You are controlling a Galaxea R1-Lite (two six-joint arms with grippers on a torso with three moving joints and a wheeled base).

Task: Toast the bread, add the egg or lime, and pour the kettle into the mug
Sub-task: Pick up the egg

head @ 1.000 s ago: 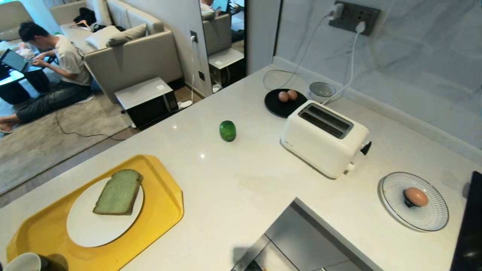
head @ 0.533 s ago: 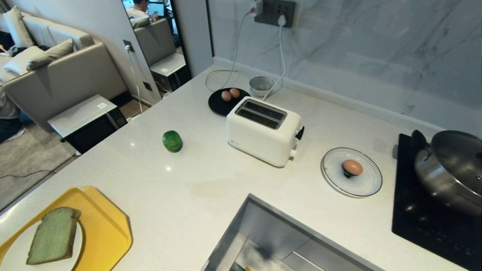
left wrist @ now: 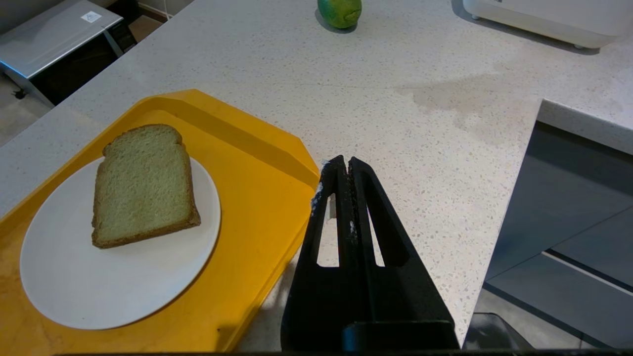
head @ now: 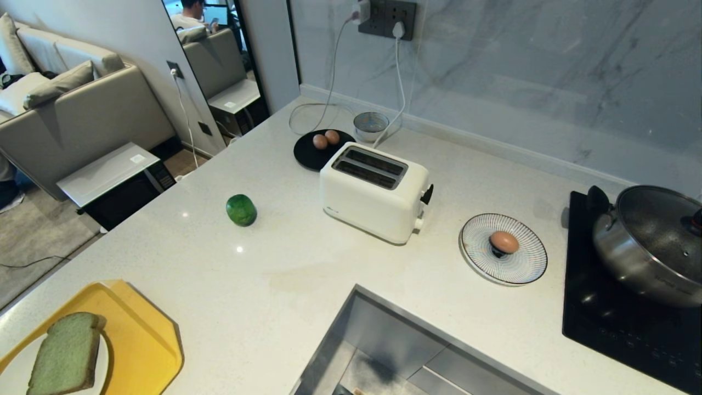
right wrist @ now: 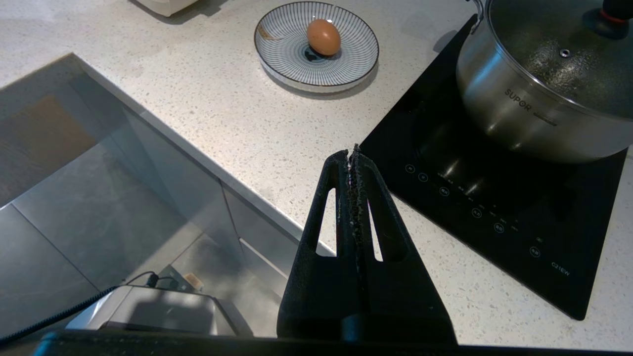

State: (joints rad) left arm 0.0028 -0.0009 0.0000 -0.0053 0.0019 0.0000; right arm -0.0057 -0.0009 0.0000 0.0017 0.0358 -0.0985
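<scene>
Stone countertop (head: 307, 285) is carrying bread (head: 66, 354) plated at its near-left corner, waiting ahead of toaster (head: 375, 192), while both grippers, left gripper (left wrist: 341, 165) and right gripper (right wrist: 352, 154), are hanging closed and empty.

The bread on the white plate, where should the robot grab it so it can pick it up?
Probably by its crust edges, coming down from above. The bread lies flat on the white plate, so only its thin sides offer a pinch. The straight side edges look easier than the rounded top. The left claw, shut now, is nearest.
</scene>
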